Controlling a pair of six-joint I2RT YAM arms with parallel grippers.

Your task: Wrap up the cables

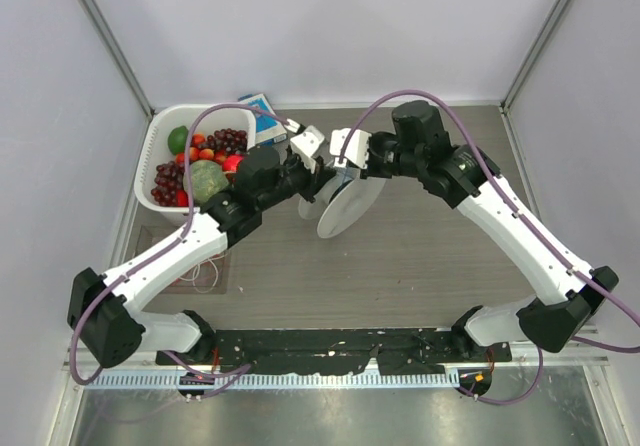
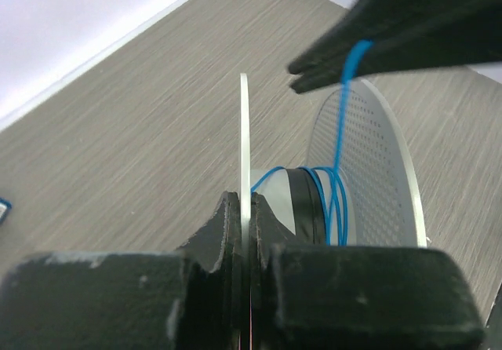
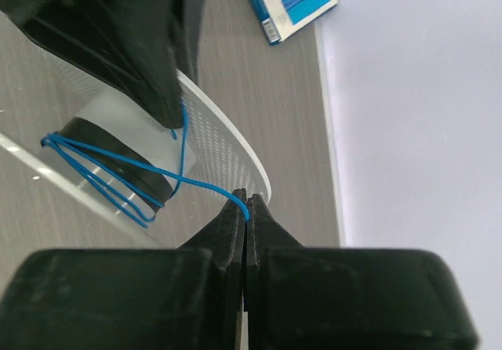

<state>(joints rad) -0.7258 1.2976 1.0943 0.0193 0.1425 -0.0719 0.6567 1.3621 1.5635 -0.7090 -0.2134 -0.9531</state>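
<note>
The left hand is pressed together on the thin rim of one white spool flange, holding the spool on edge over the table. The right hand pinches the blue cable. From those fingertips the cable runs to the dark hub, where a few loose turns are wrapped.

My left arm and right arm bend inward, wrists nearly meeting; left end effector clamps the spool flange, right end effector pinches the blue cable.
</note>
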